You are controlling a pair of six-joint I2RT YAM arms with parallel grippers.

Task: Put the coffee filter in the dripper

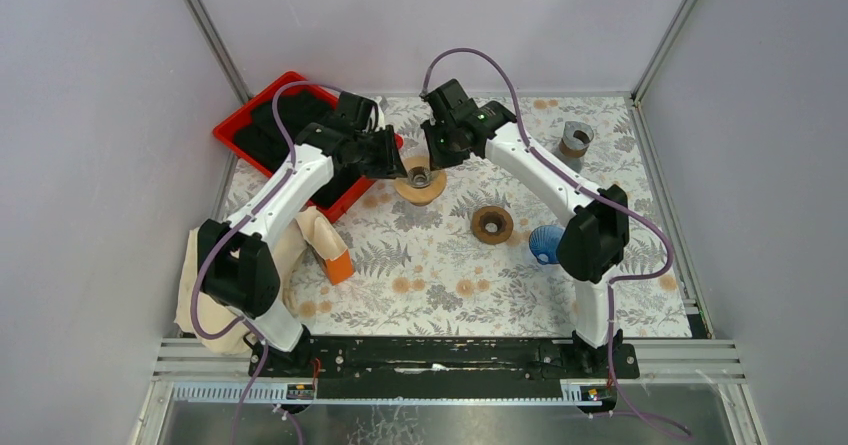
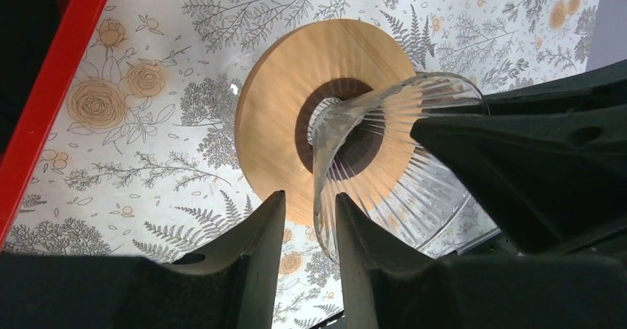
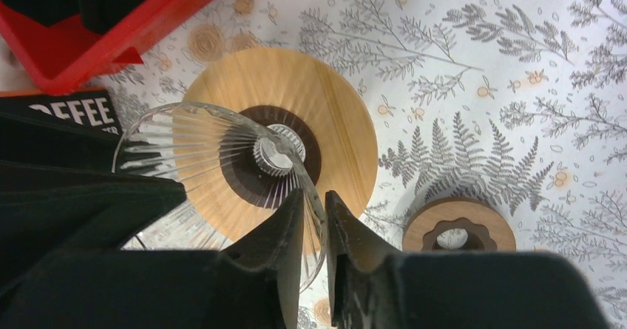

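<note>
A clear ribbed glass dripper (image 1: 420,176) sits on a round wooden base (image 1: 436,189) at the mat's back middle. In the left wrist view the dripper (image 2: 384,159) has its rim between my left gripper's (image 2: 310,199) fingers, touching the right finger with a gap to the left one. My left gripper (image 1: 398,161) is open. My right gripper (image 3: 314,196) is slightly open around the opposite rim of the dripper (image 3: 214,159), and it shows in the top view (image 1: 440,155) too. I cannot pick out a coffee filter in any view.
A red tray (image 1: 262,115) stands at the back left, close behind the left gripper. A tan paper bag with an orange end (image 1: 325,240) lies at the left. A wooden ring (image 1: 492,225), a blue ribbed cone (image 1: 545,243) and a grey cylinder (image 1: 575,140) stand to the right.
</note>
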